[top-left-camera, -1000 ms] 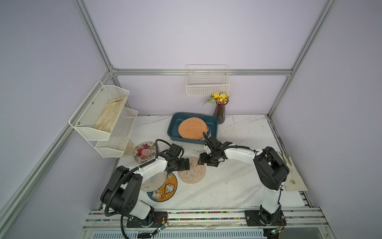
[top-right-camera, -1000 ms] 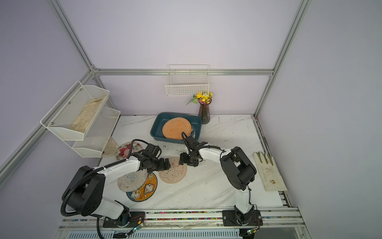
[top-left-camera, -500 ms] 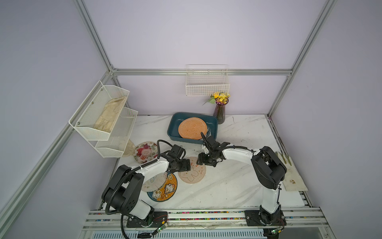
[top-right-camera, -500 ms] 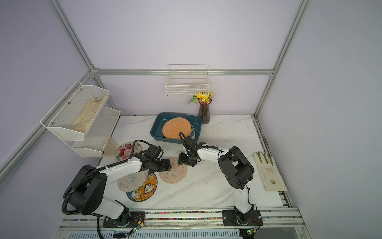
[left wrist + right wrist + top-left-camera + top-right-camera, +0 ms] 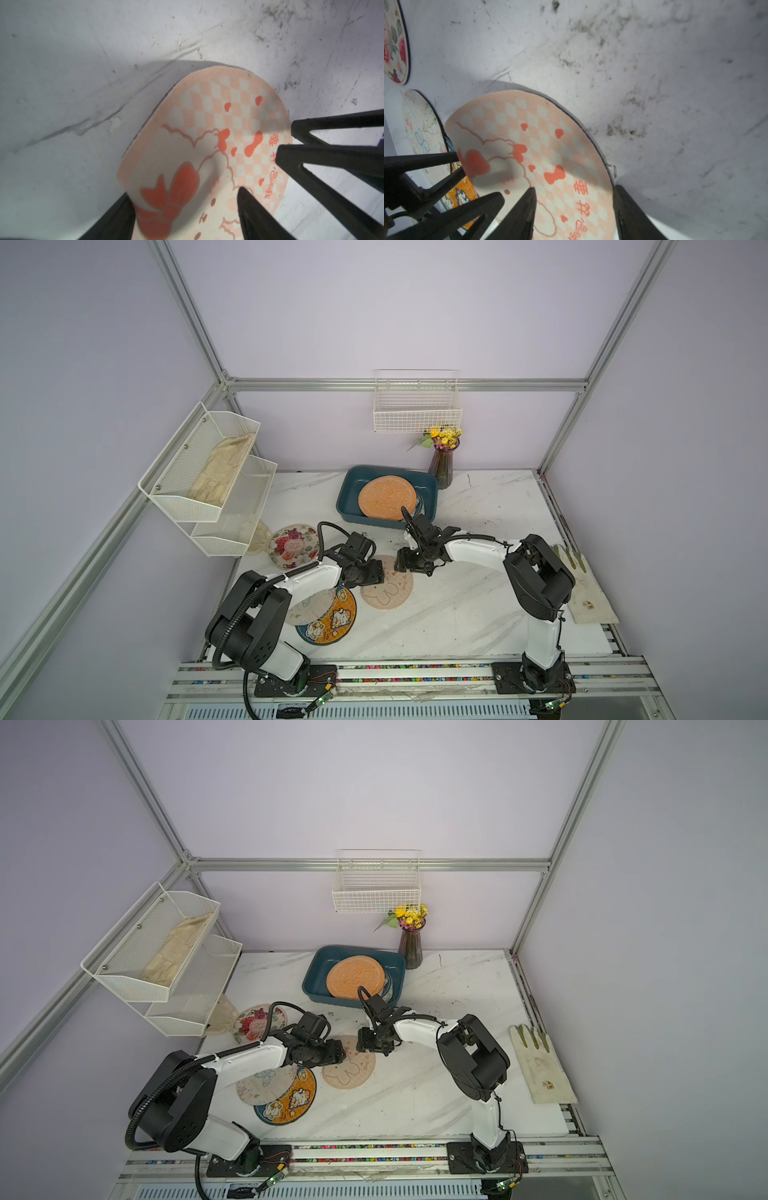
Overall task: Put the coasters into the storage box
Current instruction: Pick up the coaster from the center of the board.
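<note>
The left gripper (image 5: 379,571) straddles one edge of the pink checked coaster (image 5: 388,591) on the table (image 5: 478,605), jaws half-open, not yet closed on it. The right gripper (image 5: 402,566) does likewise opposite — grasp step. Next: pinch the thin rim, lift toward the storage box (image 5: 348,499).

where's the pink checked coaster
In a top view the pink checked coaster lies between the left claw and right claw, beside the orange cartoon coaster.

Robot lab cell: aluminium frame (image 5: 407,384), plain lilac walls (image 5: 415,302), marble tabletop (image 5: 478,614).
</note>
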Robot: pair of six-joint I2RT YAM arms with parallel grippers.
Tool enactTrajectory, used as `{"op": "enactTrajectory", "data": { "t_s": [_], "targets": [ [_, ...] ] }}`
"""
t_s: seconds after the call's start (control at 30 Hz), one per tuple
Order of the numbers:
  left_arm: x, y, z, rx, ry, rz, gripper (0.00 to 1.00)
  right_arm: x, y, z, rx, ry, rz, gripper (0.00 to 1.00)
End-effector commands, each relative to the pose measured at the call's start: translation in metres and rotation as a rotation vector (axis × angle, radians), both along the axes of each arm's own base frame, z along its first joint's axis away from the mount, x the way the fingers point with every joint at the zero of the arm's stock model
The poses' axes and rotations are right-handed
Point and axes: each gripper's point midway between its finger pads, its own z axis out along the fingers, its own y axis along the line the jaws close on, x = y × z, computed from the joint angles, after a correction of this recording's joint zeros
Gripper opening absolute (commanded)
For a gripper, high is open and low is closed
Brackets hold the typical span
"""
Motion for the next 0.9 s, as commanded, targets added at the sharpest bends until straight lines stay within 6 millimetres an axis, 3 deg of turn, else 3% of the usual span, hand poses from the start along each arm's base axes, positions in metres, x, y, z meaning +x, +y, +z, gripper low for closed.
{"op": "enactTrajectory", "data": {
  "t_s": [0.0,0.27,0.43,0.6,0.67,0.87],
  "targets": [
    [-0.016,-0.001,-0.009,-0.021,0.049,-0.009,0.65,-0.017,-0.006,-0.025,-0.057,0.061,0.003,0.61],
    [-0.010,-0.007,0.004,-0.050,0.019,-0.006,0.21,-0.018,-0.009,-0.016,-0.048,0.047,0.008,0.61],
    [-0.006,-0.011,0.019,-0.072,-0.005,-0.009,0.01,-0.016,-0.013,-0.005,-0.026,0.041,-0.005,0.65],
    [0.002,-0.015,0.046,-0.090,-0.046,-0.022,0.00,-0.011,-0.027,0.009,0.008,0.036,-0.036,0.72],
    [0.008,-0.019,0.073,-0.113,-0.100,-0.034,0.00,-0.009,-0.033,0.016,0.027,0.036,-0.049,0.75],
    [0.031,-0.033,0.126,-0.145,-0.190,-0.076,0.00,-0.006,-0.054,0.030,0.073,0.040,-0.090,0.81]
  ]
}}
